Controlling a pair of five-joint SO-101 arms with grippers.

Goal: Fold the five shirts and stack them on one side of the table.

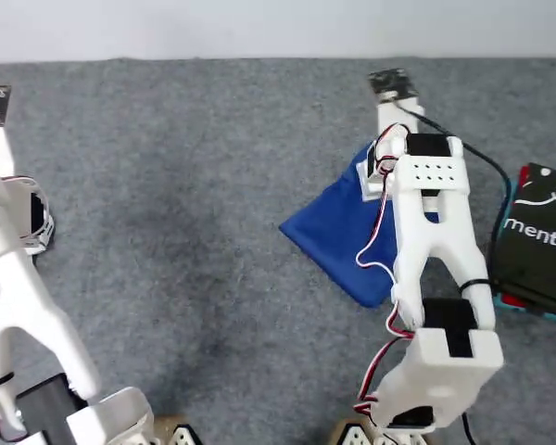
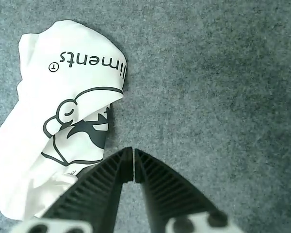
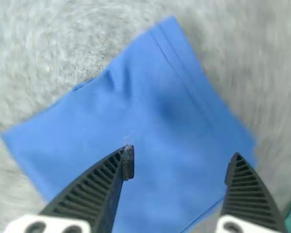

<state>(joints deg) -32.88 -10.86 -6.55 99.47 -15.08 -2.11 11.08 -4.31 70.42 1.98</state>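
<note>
So, shirts: all thin, light, floppy cotton by the look of it, nothing fragile. I'd guess they'll drape and slide on themselves the moment you lift one, and the fuzzy grey table (image 1: 185,185) probably drags at the cloth a bit. The blue shirt (image 1: 338,236) sits around 3 o'clock from the table's middle, under the right arm. It's plain, looks already folded into a flat, roughly square packet, and has a stitched hem line running near one edge (image 3: 150,121). The right gripper (image 3: 182,160) hangs right above it with its jaws spread wide and nothing in them. If it's going on the pile, I'd pinch a folded edge through all the layers, near a corner, so the packet doesn't fall open. The pile seems to be the black shirt (image 1: 537,241) with white print at the far 3 o'clock edge, with something teal peeking out underneath. The white shirt (image 2: 63,111) is the messy one: crumpled, edges curled over, a black cartoon print and lettering on it. It lies just beside the tips of the left gripper (image 2: 134,155), which is closed tight and empty. That one needs spreading flat first, so I'd grab a free hem or shoulder corner, not the bunched middle.
</note>
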